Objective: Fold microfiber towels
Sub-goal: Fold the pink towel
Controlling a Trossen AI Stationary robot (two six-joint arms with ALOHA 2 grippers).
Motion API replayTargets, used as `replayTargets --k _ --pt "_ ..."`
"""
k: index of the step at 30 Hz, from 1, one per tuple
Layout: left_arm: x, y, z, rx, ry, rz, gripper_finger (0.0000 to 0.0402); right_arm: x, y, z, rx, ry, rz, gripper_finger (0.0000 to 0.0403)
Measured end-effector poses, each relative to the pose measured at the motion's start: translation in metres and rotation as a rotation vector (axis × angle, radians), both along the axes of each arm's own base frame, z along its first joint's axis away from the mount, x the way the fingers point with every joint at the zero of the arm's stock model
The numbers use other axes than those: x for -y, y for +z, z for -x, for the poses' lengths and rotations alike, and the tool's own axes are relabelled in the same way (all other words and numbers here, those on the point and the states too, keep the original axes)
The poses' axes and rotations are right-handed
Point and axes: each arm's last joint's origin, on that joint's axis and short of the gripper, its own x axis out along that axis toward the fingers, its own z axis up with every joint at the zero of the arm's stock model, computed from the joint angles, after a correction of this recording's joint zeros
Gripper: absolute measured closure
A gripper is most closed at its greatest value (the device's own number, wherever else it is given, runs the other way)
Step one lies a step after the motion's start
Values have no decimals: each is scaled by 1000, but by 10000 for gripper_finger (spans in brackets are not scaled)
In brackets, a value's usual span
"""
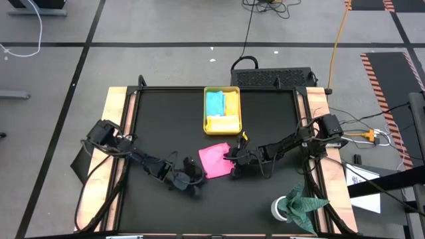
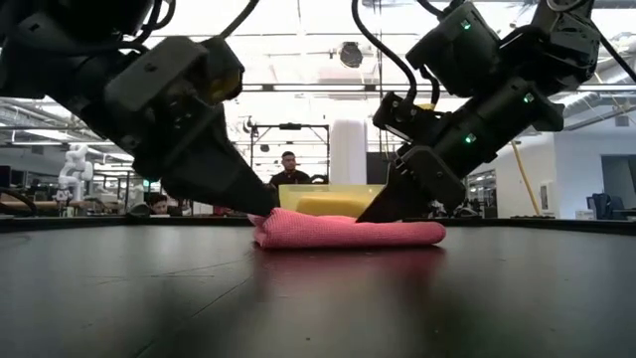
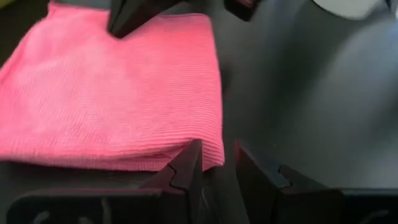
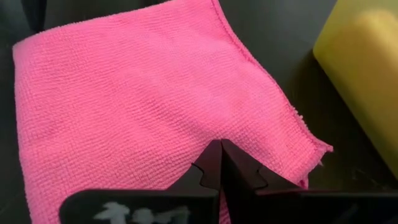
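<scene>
A pink microfiber towel (image 1: 214, 160) lies folded flat on the black table, near its middle. My right gripper (image 1: 234, 158) is shut, and its tips are down on the towel's top by the right edge. My left gripper (image 1: 197, 178) is at the towel's near left corner, its fingers a narrow gap apart (image 3: 217, 169) with the corner between them. At the far middle stands the yellow tray (image 1: 234, 89), holding a light blue towel (image 1: 214, 103) and a yellow towel (image 1: 224, 123). My left gripper has one fingertip (image 3: 191, 157) against the towel's folded edge (image 3: 163, 163) close to a corner. It comes slanting down from the table's left; in the low view its tip meets the towel's end (image 2: 260, 221). The towel lies flat on the table. My right gripper rests its shut fingertips (image 4: 219, 155) on the towel's upper layer (image 4: 214, 127), a little in from the hemmed edge (image 4: 273, 84). It slants down from the table's right side. The towel lies flat under the tips.
A green-leaved plant in a white pot sits at the near right corner. Wooden rails (image 1: 113, 146) border the table on both sides. People (image 2: 288, 169) show in the room beyond the far edge.
</scene>
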Motion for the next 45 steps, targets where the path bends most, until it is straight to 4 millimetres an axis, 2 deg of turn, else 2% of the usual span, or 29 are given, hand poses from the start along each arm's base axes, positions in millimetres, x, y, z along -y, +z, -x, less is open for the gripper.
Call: replayTargets --k 5,9,17,28,31,34,36,42,45 --pt "-6 0 -3 7 98 124 304 0 0 0 -1 2 -1 403" --pt "-10 -1 -5 -1 107 161 304 0 0 0 -1 3 -1 403" --pt "-11 -18 -10 -24 81 239 304 0 0 0 -7 5 1 403" --pt "-2 -15 -8 -8 7 192 307 0 -3 2 -36 -7 -9 403" --pt "0 -15 -7 -3 7 172 328 0 -3 3 -46 -11 -12 403" --pt "2 -15 -6 -4 -4 171 370 0 -3 4 -50 -10 -10 403" --pt "5 -12 -4 -5 -20 179 392 -2 0 4 -45 -4 -10 403" --pt "11 12 0 74 -27 192 390 -15 18 6 23 53 -6 403" --pt "9 18 -1 94 -27 177 398 -22 24 8 42 83 -3 403"
